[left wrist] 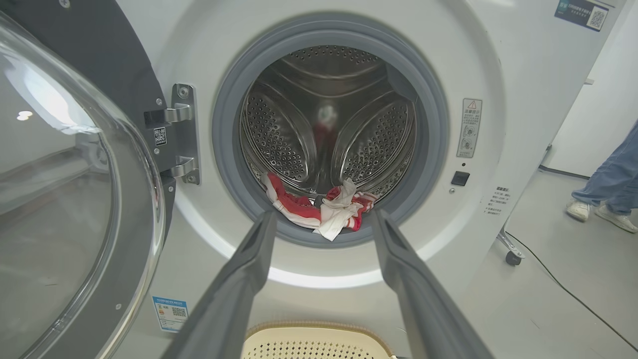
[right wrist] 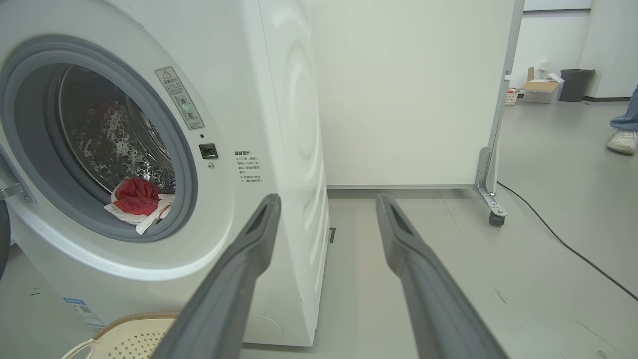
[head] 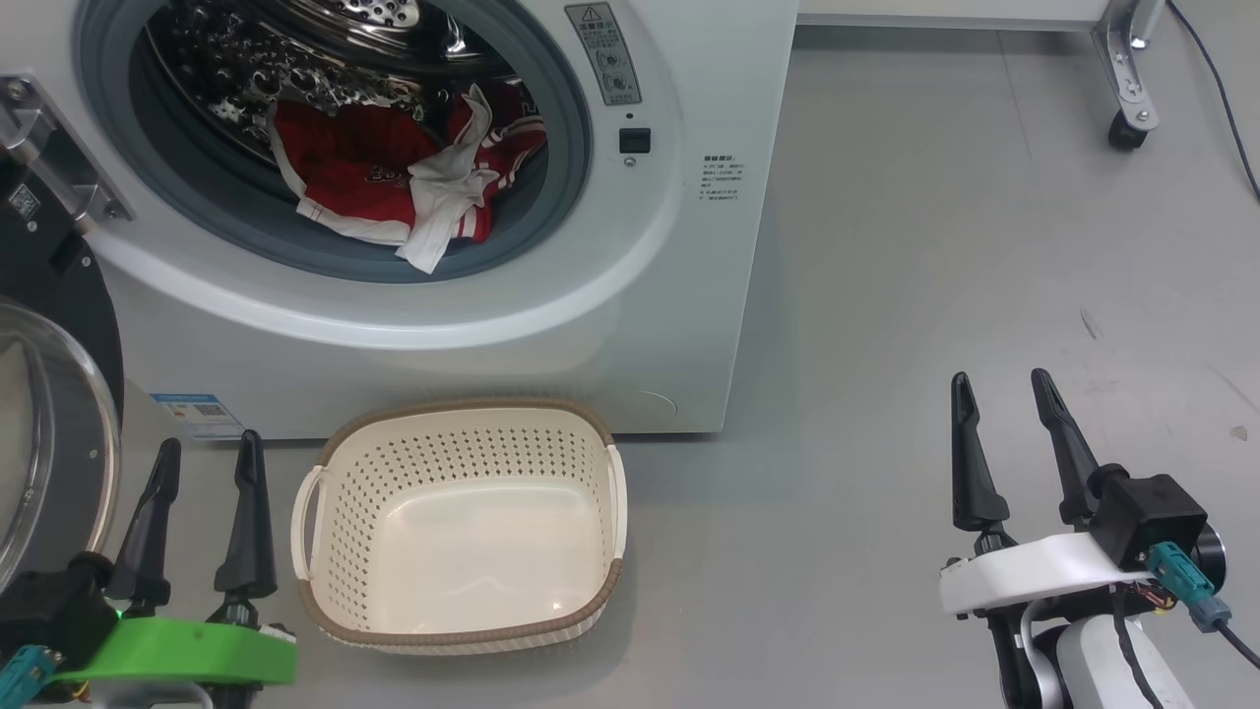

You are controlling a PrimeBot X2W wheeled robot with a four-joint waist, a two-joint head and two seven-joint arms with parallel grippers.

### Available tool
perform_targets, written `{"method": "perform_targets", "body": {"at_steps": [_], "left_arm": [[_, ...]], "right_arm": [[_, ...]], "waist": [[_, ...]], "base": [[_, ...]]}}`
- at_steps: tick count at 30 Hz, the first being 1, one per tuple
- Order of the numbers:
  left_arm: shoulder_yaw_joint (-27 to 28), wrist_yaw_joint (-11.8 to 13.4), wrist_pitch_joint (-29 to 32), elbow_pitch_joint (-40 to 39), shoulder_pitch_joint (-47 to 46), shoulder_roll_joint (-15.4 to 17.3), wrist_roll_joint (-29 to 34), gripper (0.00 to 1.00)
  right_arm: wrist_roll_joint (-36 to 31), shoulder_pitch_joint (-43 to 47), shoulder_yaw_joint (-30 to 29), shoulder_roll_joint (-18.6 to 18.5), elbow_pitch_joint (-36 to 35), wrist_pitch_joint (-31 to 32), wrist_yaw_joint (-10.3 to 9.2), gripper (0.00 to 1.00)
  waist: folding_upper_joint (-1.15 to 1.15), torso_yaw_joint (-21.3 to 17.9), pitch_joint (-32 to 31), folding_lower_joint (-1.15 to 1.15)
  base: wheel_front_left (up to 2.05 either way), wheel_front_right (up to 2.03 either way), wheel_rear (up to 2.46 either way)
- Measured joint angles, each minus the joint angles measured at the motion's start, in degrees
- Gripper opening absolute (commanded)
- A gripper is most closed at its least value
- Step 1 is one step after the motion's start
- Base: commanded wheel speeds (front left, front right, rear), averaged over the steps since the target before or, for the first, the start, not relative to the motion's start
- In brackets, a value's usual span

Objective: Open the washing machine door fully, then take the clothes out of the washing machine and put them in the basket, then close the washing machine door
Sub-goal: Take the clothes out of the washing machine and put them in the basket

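Note:
The washing machine stands with its door swung wide to the left, glass bowl facing out. Red and white clothes lie at the front of the steel drum, a white flap draped over the grey gasket. The cream basket sits on the floor right before the machine, with nothing in it. My left gripper is open, low at the left between door and basket. My right gripper is open over bare floor to the right. The left wrist view looks straight at the clothes between the left gripper's spread fingers.
A white wheeled partition stands right of the machine, its caster and a black cable on the grey floor. A person's legs and white shoes are far right. Boxes and a bin stand in the distance.

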Motion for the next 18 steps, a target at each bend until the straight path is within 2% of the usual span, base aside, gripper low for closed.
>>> {"method": "perform_targets", "body": {"at_steps": [9,18], "left_arm": [[-0.3,0.0,0.0,-0.1,0.0,0.0,0.0,1.0],[-0.5,0.0,0.0,-0.2,0.0,0.0,0.0,1.0]], "right_arm": [[0.0,0.0,0.0,0.2,0.0,0.0,0.0,1.0],[0.0,0.0,0.0,0.4,0.0,0.0,0.0,1.0]], "waist": [[0.0,-0.1,0.2,0.0],[0.0,-0.2,0.5,0.0]], "base": [[0.7,-0.7,0.0],[0.32,-0.32,0.0]]}}
